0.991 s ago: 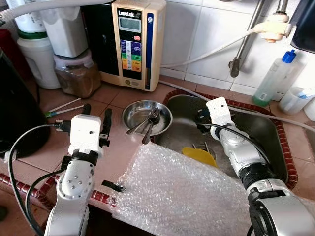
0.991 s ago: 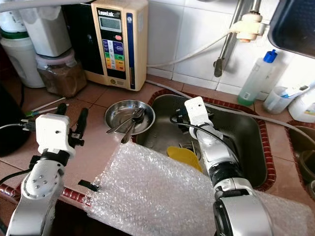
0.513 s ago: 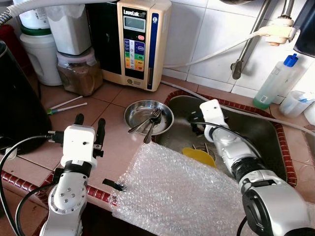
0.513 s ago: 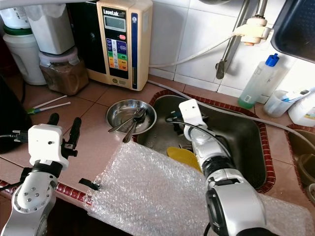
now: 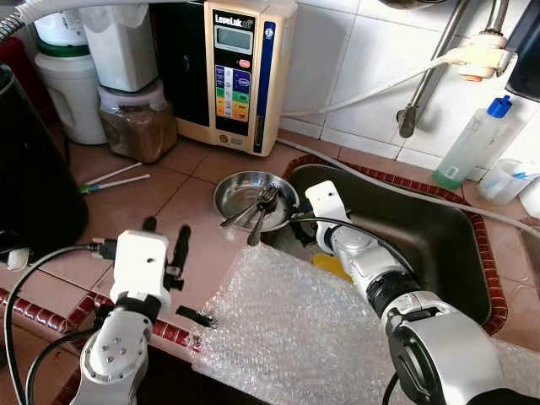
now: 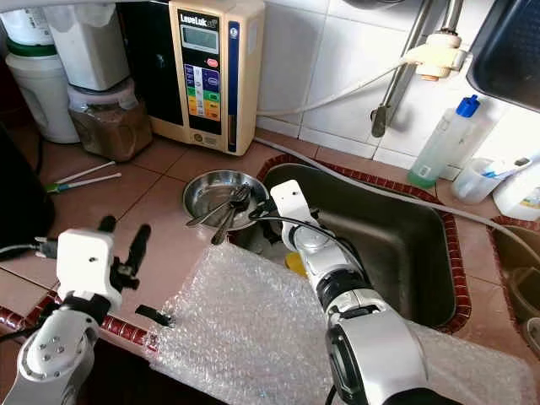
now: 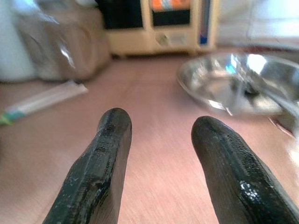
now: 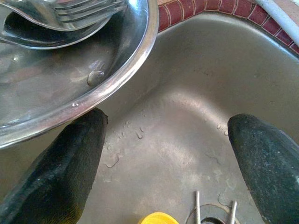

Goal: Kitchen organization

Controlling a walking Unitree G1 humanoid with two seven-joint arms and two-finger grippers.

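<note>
Now a shiny steel bowl (image 5: 254,195) with forks and spoons (image 5: 259,207) is seen on the tiled counter (image 5: 160,202), right at the sink (image 5: 439,245) edge. The right gripper (image 8: 163,154), fingers spread wide and holding nothing, is placed under the bowl's rim inside the sink. The left gripper (image 7: 159,163), parted and empty, is held over the counter. Bubble wrap (image 5: 312,337) is draped across the front edge; a water machine (image 5: 240,72) is backed by white tiles.

The only readable text is the brand "LeveLuk" printed above the small display on the cream water ionizer (image 5: 240,72) standing at the tabletop's 11 o'clock against the tiled wall; its button labels are too small to read.
</note>
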